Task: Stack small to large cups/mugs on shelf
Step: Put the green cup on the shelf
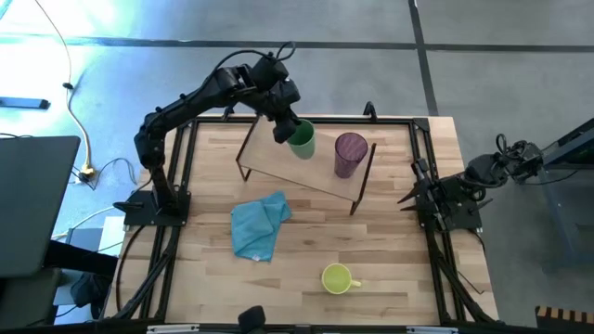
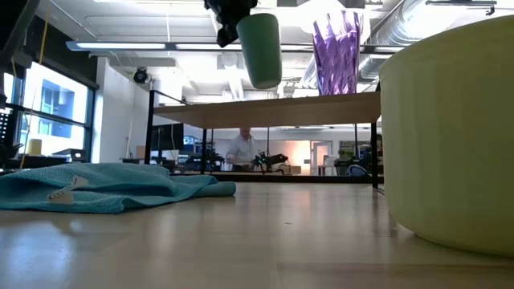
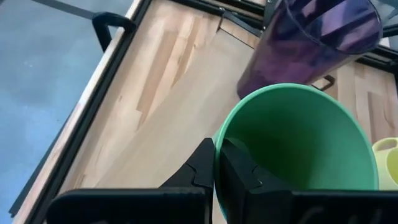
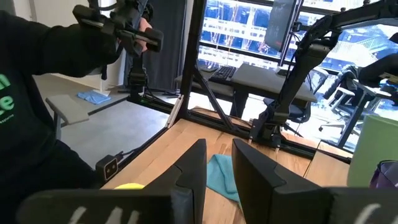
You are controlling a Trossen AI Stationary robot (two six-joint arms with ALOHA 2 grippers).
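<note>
My left gripper is over the shelf's far left part, shut on the green cup, which also shows in the low view and the left wrist view. The purple tumbler stands upright on its base on the light-wood shelf, just right of the green cup. The yellow mug stands on the table near the front edge. My right gripper waits at the table's right edge, open by a narrow gap and empty. My left gripper pinches the green cup's rim, with one finger inside the cup and one finger outside. The fingers slant down from above. The cup hangs below them mouth up, slightly tilted, its base just clear of the shelf top.
A light blue cloth lies crumpled on the table in front of the shelf. The shelf stands on thin dark legs. A person in a dark sleeve is beside the table in the right wrist view.
</note>
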